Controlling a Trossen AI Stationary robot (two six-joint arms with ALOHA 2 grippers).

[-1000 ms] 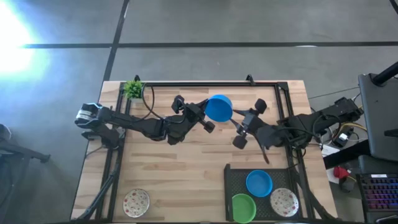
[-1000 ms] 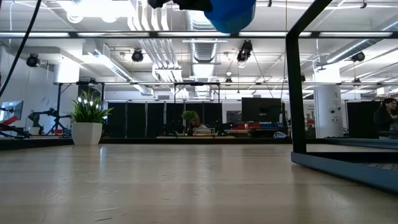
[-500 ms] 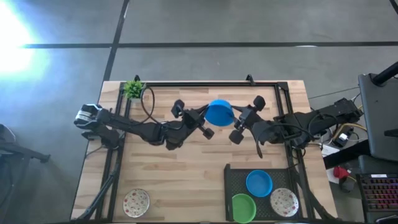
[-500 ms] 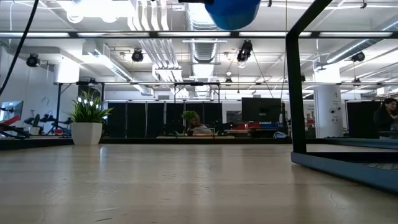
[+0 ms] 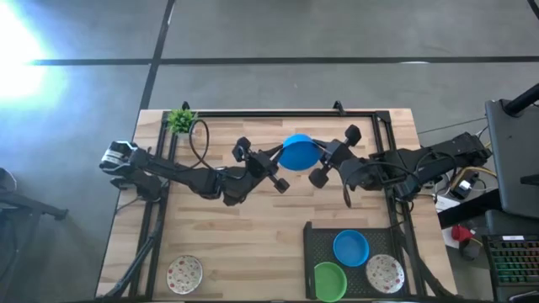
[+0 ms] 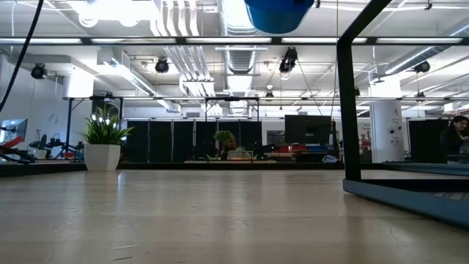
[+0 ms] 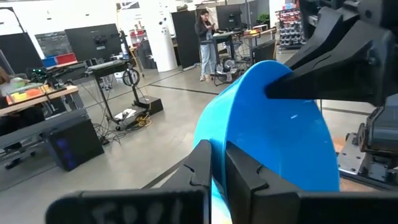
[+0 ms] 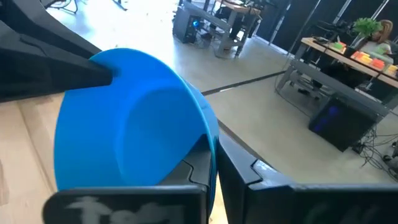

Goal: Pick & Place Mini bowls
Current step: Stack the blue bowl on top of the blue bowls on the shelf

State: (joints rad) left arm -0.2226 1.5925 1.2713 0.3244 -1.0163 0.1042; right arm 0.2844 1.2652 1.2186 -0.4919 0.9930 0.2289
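blue mini bowl (image 5: 297, 153) hangs in the air over the far middle of the counter (image 5: 253, 236), caught between two claws. high view: the left claw (image 5: 278, 160) pinches its rim from the left and the right claw (image 5: 317, 157) is clenched on the rim from the right, both arms reaching in toward the centre. bare counter lies open below and in front of them; a black tray (image 5: 313, 231) at the near right holds a blue bowl (image 5: 350, 247), a green bowl (image 5: 330, 280) and a speckled bowl (image 5: 385, 272), and another speckled bowl (image 5: 184, 273) sits at the near left corner. a small potted plant (image 5: 179, 119) stands at the far left.

low view: the held bowl (image 6: 278, 15) is at the top edge, well clear of the counter.

left wrist view: two fingers (image 7: 202, 165) straddle the rim, the bowl (image 7: 273, 137) tipped on edge.

right wrist view: the fingers (image 8: 199, 158) grip the rim, the hollow of the bowl (image 8: 137, 124) facing this arm.
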